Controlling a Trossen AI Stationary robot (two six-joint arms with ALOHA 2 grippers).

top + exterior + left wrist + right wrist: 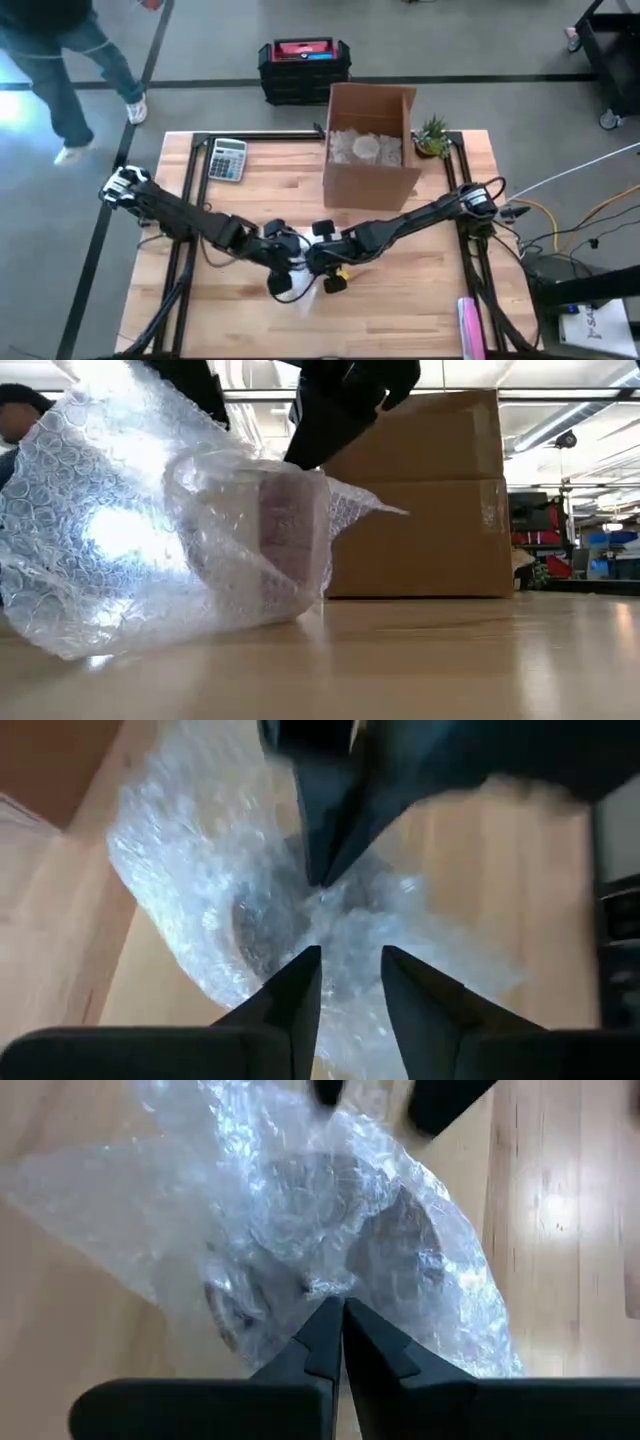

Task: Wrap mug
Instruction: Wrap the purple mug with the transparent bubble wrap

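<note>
Both arms reaching to table centre, grippers meeting over the bundle. Right gripper (343,1315) fingers pressed together, tips pinching a fold of the bubble wrap (300,1200) directly ahead of them. Left gripper (350,965) fingers spread a little, tips resting against the wrap just ahead, nothing seen clamped between them; right gripper's dark fingers pointing down at the same spot from the opposite side. Mug (290,530) inside the wrap, directly below and between the two grippers, lying tilted on the wooden table (450,660), wrap bunched loosely round it and trailing out to one side. Cardboard box (370,140) beyond the grippers, well apart from the bundle, more wrap inside. Calculator (227,158) and small plant (433,135) at table's far edge. Person (60,60) walking on the floor beyond the table corner.
</note>
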